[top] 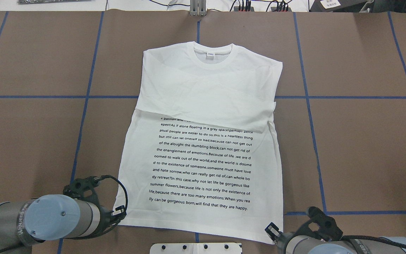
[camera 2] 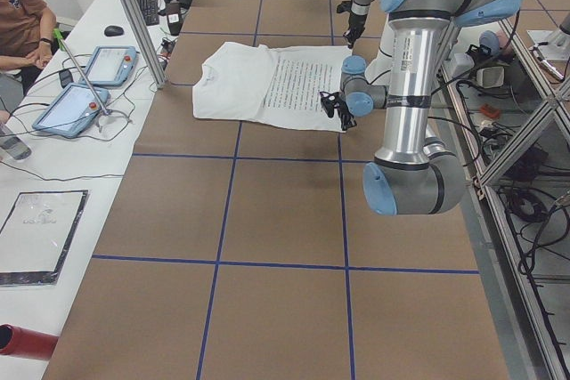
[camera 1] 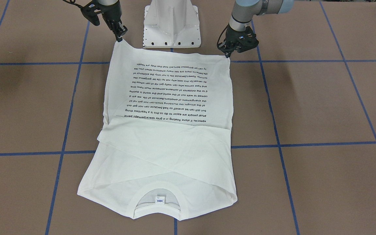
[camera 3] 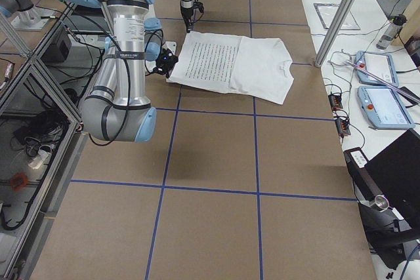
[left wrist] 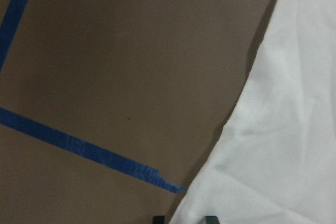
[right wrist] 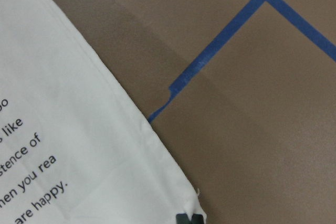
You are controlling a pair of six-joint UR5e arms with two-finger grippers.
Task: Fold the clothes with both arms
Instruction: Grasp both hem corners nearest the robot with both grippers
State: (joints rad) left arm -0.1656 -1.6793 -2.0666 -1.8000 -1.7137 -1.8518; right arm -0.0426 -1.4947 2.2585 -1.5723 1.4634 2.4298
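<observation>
White long-sleeved T-shirt [top: 203,106] laid flat on the brown table [top: 365,141], print up, sleeves folded across the chest, collar [top: 214,53] turned away from the robot, one hem corner clamped by the right gripper [camera 1: 120,38], the other straddled by the left gripper [camera 1: 227,53], its fingertips seen slightly apart

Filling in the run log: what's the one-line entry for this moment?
T-shirt: flat, print up, sleeves folded in | left gripper: at hem corner, grip unclear | right gripper: at other hem corner, grip unclear
</observation>
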